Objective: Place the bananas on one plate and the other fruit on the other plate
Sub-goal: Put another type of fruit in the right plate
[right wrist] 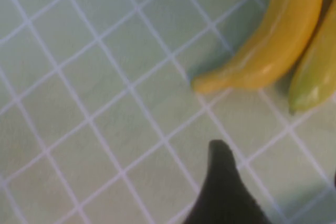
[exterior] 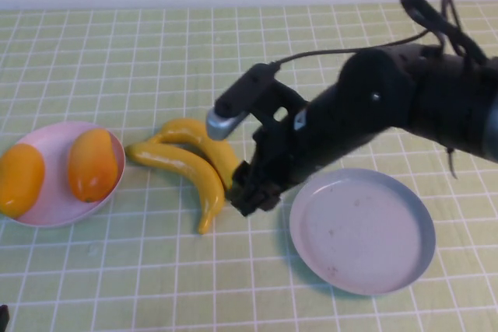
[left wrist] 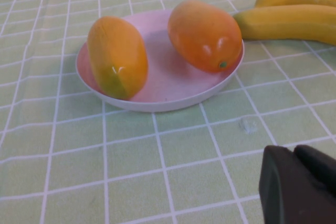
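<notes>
Green checked tablecloth (exterior: 117,52) with white grid lines covers the table. Right arm: black, reaching across; right gripper (exterior: 250,192) low over the cloth just beside the bananas, between them and the grey-blue plate, jaws parted, holding nothing. Round shallow grey-blue plate (exterior: 362,231), scuffed, bare, at right. Round pale pink plate (exterior: 58,200) at left, carrying two plump glossy orange-yellow mango-like fruits (exterior: 92,164). Two long curved glossy yellow toy bananas (exterior: 191,169) lie side by side on the cloth between the plates. Left gripper (left wrist: 299,187): near the pink plate, jaws closed, empty.
</notes>
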`<state>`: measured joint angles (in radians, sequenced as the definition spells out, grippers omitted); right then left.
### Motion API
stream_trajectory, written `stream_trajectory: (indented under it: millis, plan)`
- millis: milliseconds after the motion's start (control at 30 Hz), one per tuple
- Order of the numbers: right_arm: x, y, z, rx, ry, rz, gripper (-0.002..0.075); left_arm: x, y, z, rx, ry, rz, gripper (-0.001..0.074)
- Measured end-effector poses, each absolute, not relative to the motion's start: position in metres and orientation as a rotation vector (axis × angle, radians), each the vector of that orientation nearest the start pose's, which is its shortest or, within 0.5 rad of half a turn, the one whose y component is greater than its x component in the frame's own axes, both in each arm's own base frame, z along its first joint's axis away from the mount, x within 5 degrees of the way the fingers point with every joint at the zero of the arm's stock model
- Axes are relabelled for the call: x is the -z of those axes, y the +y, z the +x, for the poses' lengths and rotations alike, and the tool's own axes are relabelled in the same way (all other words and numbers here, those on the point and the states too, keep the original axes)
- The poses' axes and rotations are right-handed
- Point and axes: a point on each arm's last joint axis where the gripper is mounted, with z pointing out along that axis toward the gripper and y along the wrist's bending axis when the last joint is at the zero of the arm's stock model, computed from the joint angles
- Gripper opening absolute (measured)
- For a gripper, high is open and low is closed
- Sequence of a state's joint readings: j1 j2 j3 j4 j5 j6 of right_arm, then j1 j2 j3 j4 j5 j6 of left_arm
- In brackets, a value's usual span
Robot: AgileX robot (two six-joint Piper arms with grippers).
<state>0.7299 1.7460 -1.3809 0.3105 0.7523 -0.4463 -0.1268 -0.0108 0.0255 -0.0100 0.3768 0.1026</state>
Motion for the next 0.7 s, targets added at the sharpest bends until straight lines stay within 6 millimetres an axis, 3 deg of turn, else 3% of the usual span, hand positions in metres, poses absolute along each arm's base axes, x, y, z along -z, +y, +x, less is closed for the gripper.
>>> stream_trajectory:
  millis: [267, 433, 700]
  plan:
    - [-0.271, 0.323, 0.337, -0.409, 2.228, -1.177, 0.0403, -0.171, -0.007, 0.052, 0.026, 1.863, 0.209, 0.0002]
    - [-0.254, 0.343, 0.371, -0.33, 2.252, -1.177, 0.0403, -0.171, -0.007, 0.052, 0.026, 1.863, 0.209, 0.0002]
    - [-0.21, 0.345, 0.412, -0.278, 2.34, -1.15, 0.0403, -0.171, -0.007, 0.052, 0.026, 1.863, 0.209, 0.0002]
